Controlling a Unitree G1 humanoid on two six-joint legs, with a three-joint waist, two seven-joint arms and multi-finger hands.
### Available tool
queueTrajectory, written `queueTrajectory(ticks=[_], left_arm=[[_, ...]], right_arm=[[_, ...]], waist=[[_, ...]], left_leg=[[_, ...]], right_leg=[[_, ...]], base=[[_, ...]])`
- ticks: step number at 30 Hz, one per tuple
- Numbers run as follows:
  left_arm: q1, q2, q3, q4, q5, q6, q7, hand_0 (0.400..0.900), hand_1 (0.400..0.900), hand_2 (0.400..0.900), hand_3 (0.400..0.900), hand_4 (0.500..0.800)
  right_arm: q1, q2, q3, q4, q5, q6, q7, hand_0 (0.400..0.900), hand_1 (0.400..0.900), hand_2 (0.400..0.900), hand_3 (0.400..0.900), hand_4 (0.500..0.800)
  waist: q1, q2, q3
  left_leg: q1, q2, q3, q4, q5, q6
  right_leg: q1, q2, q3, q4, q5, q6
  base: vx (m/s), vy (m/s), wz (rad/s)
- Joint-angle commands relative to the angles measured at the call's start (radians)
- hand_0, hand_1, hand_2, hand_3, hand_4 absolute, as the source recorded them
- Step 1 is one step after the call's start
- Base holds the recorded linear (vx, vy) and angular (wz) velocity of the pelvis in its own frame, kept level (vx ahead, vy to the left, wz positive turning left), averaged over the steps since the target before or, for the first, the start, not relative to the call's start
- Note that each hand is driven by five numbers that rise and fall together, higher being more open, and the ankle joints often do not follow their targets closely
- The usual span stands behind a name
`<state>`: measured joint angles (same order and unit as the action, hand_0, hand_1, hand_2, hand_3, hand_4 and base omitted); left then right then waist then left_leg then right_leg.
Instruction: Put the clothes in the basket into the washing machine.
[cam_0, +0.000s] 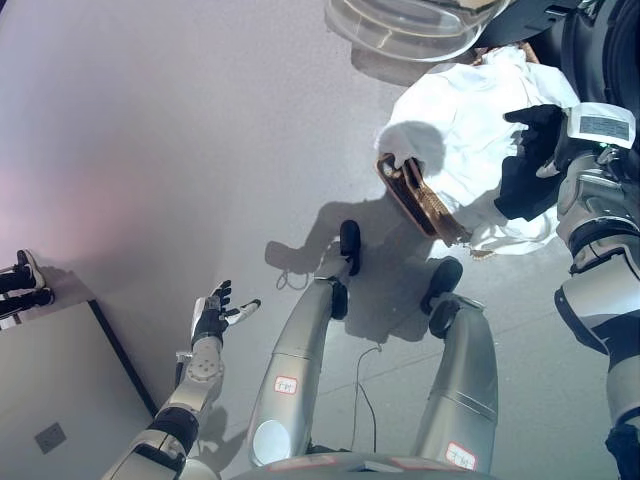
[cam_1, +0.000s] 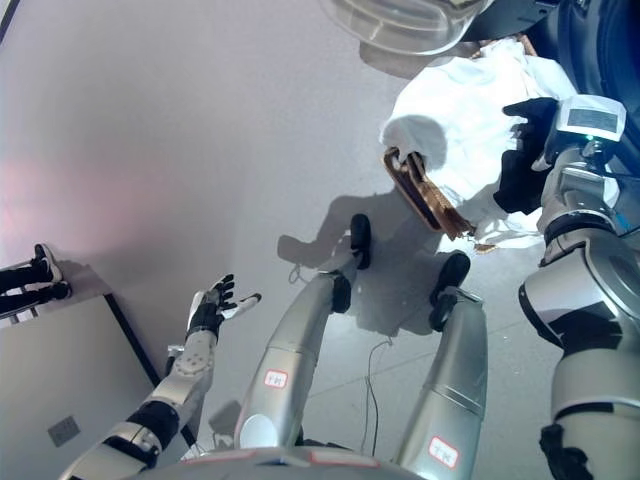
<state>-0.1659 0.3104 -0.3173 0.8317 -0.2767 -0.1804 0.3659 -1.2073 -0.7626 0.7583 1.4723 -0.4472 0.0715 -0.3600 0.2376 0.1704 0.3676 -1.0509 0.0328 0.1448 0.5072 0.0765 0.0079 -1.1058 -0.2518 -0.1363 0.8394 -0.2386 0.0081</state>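
Observation:
A heap of white clothes fills a brown woven basket on the floor at the upper right. My right hand lies on the right side of the heap, against the cloth. Just beyond the basket, the washing machine's clear round door hangs open at the top edge, and the dark machine front fills the top right corner. My left hand is far from all this at the lower left, held over the floor with fingers spread and nothing in it.
A person's dark shoes stand at the left edge. A light grey board with a dark rim lies in the lower left corner. Grey floor stretches between the board and the basket.

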Motion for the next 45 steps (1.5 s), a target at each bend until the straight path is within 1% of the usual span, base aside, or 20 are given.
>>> queueTrajectory(ticks=[1,4,5,6,7,8,19,25,28,32,33,34,36,38,39,40,41,42,44,45], left_arm=[[0.116,0.056,0.032,-0.019,-0.042,-0.025,0.058,0.900,0.900,0.900,0.900,0.800],[0.124,0.063,0.040,-0.031,-0.044,-0.024,0.058,0.900,0.900,0.900,0.900,0.800],[0.129,0.066,0.040,-0.032,-0.046,-0.025,0.058,0.900,0.900,0.900,0.900,0.800],[0.129,0.066,0.040,-0.032,-0.046,-0.025,0.058,0.900,0.900,0.900,0.900,0.800],[0.129,0.066,0.040,-0.032,-0.046,-0.025,0.058,0.900,0.900,0.900,0.900,0.800],[0.134,0.064,0.041,-0.030,-0.047,-0.028,0.057,0.900,0.900,0.900,0.900,0.800],[0.139,0.079,0.042,-0.055,-0.049,-0.024,0.071,0.900,0.900,0.900,0.900,0.800],[0.145,0.074,0.054,-0.033,-0.061,-0.011,0.074,0.900,0.900,0.900,0.900,0.800],[0.147,0.075,0.057,-0.020,-0.065,-0.007,0.072,0.900,0.900,0.900,0.900,0.800],[0.157,0.081,0.052,-0.009,-0.067,-0.004,0.062,0.900,0.900,0.900,0.900,0.800],[0.158,0.082,0.051,-0.009,-0.067,-0.004,0.062,0.900,0.900,0.900,0.900,0.800],[0.157,0.081,0.034,0.013,-0.050,-0.004,0.057,0.900,0.900,0.900,0.900,0.800],[0.158,0.081,0.039,0.003,-0.047,-0.010,0.057,0.900,0.900,0.900,0.900,0.800],[0.161,0.085,0.033,0.001,-0.029,-0.007,0.058,0.900,0.900,0.900,0.900,0.800],[0.160,0.080,0.031,0.002,-0.023,-0.004,0.058,0.900,0.900,0.900,0.900,0.800],[0.162,0.079,0.026,0.002,-0.007,0.000,0.058,0.900,0.900,0.900,0.900,0.800],[0.168,0.081,0.027,-0.001,0.004,-0.004,0.053,0.900,0.900,0.900,0.900,0.800],[0.166,0.076,0.019,-0.004,0.018,-0.003,0.056,0.900,0.900,0.900,0.900,0.800],[0.170,0.078,0.010,-0.011,0.039,-0.004,0.047,0.900,0.900,0.900,0.900,0.800],[0.076,0.050,0.005,0.070,0.048,0.052,0.065,0.900,0.900,0.900,0.900,0.800]], right_arm=[[-0.068,-0.086,0.064,-0.010,0.036,0.016,-0.022,0.900,0.900,0.900,0.900,0.800],[-0.071,-0.084,0.066,-0.007,0.054,0.015,-0.006,0.900,0.900,0.900,0.900,0.800],[-0.077,-0.082,0.069,0.005,0.057,0.018,0.002,0.763,0.763,0.763,0.763,0.718],[-0.077,-0.082,0.069,0.005,0.057,0.018,0.002,0.643,0.643,0.643,0.643,0.646],[-0.077,-0.082,0.069,0.005,0.057,0.018,0.002,0.431,0.431,0.431,0.431,0.519],[-0.077,-0.078,0.063,0.014,0.067,0.019,-0.009,0.400,0.400,0.400,0.400,0.500],[-0.105,-0.048,0.077,0.005,0.080,0.037,-0.023,0.400,0.400,0.400,0.400,0.500],[-0.132,-0.043,0.083,-0.081,0.121,0.039,-0.031,0.400,0.400,0.400,0.400,0.500],[-0.124,-0.030,-0.001,-0.146,0.261,0.024,-0.057,0.400,0.400,0.400,0.400,0.500],[-0.083,0.023,-0.133,-0.177,0.428,-0.008,-0.103,0.400,0.400,0.400,0.400,0.500],[-0.081,0.023,-0.135,-0.178,0.428,-0.008,-0.104,0.400,0.400,0.400,0.400,0.500],[-0.038,0.049,-0.224,-0.114,0.501,-0.026,-0.122,0.400,0.400,0.400,0.400,0.500],[-0.005,0.080,-0.323,-0.162,0.646,-0.075,-0.158,0.400,0.400,0.400,0.400,0.500],[0.027,0.097,-0.393,-0.184,0.744,-0.107,-0.170,0.400,0.400,0.400,0.400,0.500],[0.048,0.117,-0.442,-0.185,0.813,-0.135,-0.182,0.400,0.400,0.400,0.400,0.500],[0.080,0.118,-0.482,-0.170,0.837,-0.148,-0.179,0.400,0.400,0.400,0.400,0.500],[0.107,0.120,-0.529,-0.180,0.909,-0.178,-0.167,0.400,0.400,0.400,0.400,0.500],[0.143,0.142,-0.616,-0.181,1.017,-0.218,-0.177,0.400,0.400,0.400,0.400,0.500],[0.195,0.138,-0.718,-0.138,1.150,-0.252,-0.150,0.400,0.400,0.400,0.400,0.500],[0.209,0.169,-0.747,-0.138,1.223,-0.288,-0.159,0.400,0.400,0.400,0.400,0.500]], waist=[[-0.014,0.050,-0.032],[-0.016,0.047,-0.027],[-0.015,0.047,-0.030],[-0.015,0.047,-0.030],[-0.015,0.047,-0.030],[-0.013,0.045,-0.034],[-0.013,0.036,-0.047],[-0.030,0.016,-0.053],[-0.048,0.008,-0.054],[-0.062,0.012,-0.050],[-0.062,0.012,-0.049],[-0.055,0.026,-0.052],[-0.063,0.035,-0.050],[-0.068,0.042,-0.051],[-0.067,0.047,-0.051],[-0.065,0.053,-0.053],[-0.056,0.066,-0.051],[-0.056,0.077,-0.053],[-0.043,0.094,-0.060],[-0.059,0.095,-0.068]], left_leg=[[-0.068,-0.011,-0.040,0.007,0.010,-0.081],[-0.083,-0.013,-0.038,0.010,0.013,-0.081],[-0.088,-0.013,-0.038,0.014,0.013,-0.082],[-0.089,-0.013,-0.038,0.014,0.013,-0.082],[-0.089,-0.013,-0.038,0.014,0.013,-0.082],[-0.094,-0.014,-0.036,0.016,0.013,-0.082],[-0.104,-0.013,-0.029,0.016,0.015,-0.082],[-0.073,0.001,-0.025,-0.013,0.021,-0.075],[-0.020,0.013,-0.024,-0.061,0.033,-0.072],[0.060,0.026,-0.023,-0.133,0.057,-0.074],[0.063,0.026,-0.024,-0.135,0.058,-0.074],[0.107,0.024,-0.027,-0.173,0.073,-0.077],[0.146,0.022,-0.020,-0.211,0.088,-0.082],[0.190,0.019,-0.013,-0.252,0.101,-0.088],[0.210,0.017,-0.012,-0.266,0.107,-0.091],[0.229,0.014,-0.014,-0.281,0.112,-0.094],[0.236,0.025,-0.006,-0.299,0.147,-0.086],[0.255,0.022,-0.008,-0.311,0.150,-0.089],[0.286,0.017,-0.013,-0.335,0.160,-0.095],[0.306,0.019,-0.010,-0.352,0.163,-0.101]], right_leg=[[0.074,0.012,0.019,0.005,0.014,0.067],[0.054,0.014,0.019,0.015,0.013,0.064],[0.045,0.015,0.021,0.022,0.012,0.063],[0.044,0.014,0.021,0.023,0.012,0.063],[0.044,0.014,0.021,0.023,0.012,0.063],[0.035,0.013,0.020,0.029,0.008,0.059],[0.014,0.016,0.030,0.029,0.013,0.052],[0.046,0.032,0.033,-0.003,0.025,0.052],[0.103,0.045,0.026,-0.054,0.034,0.054],[0.197,0.067,0.016,-0.142,0.052,0.056],[0.201,0.067,0.015,-0.145,0.053,0.056],[0.253,0.074,0.005,-0.191,0.061,0.060],[0.294,0.085,0.004,-0.235,0.075,0.063],[0.339,0.100,0.007,-0.289,0.089,0.065],[0.362,0.105,0.006,-0.314,0.096,0.067],[0.384,0.105,0.004,-0.334,0.097,0.068],[0.397,0.115,-0.010,-0.358,0.126,0.063],[0.417,0.117,-0.011,-0.373,0.129,0.065],[0.457,0.117,-0.017,-0.410,0.134,0.067],[0.474,0.124,-0.017,-0.431,0.137,0.070]], base=[[-0.01,-0.006,0.03],[-0.04,-0.003,0.04],[-0.02,-0.002,0.04],[0.00,0.000,0.00],[0.00,0.000,0.00],[0.00,0.000,0.00],[-0.02,0.010,-0.02],[0.01,-0.006,-0.12],[0.03,-0.025,-0.13],[0.03,-0.016,-0.12],[0.04,-0.035,-0.01],[0.05,-0.019,-0.02],[0.05,-0.008,-0.11],[0.04,0.000,-0.19],[0.05,-0.017,-0.09],[-0.05,-0.021,-0.10],[-0.04,-0.009,-0.08],[-0.04,0.000,-0.08],[0.05,-0.013,0.00],[0.05,-0.003,-0.08]])
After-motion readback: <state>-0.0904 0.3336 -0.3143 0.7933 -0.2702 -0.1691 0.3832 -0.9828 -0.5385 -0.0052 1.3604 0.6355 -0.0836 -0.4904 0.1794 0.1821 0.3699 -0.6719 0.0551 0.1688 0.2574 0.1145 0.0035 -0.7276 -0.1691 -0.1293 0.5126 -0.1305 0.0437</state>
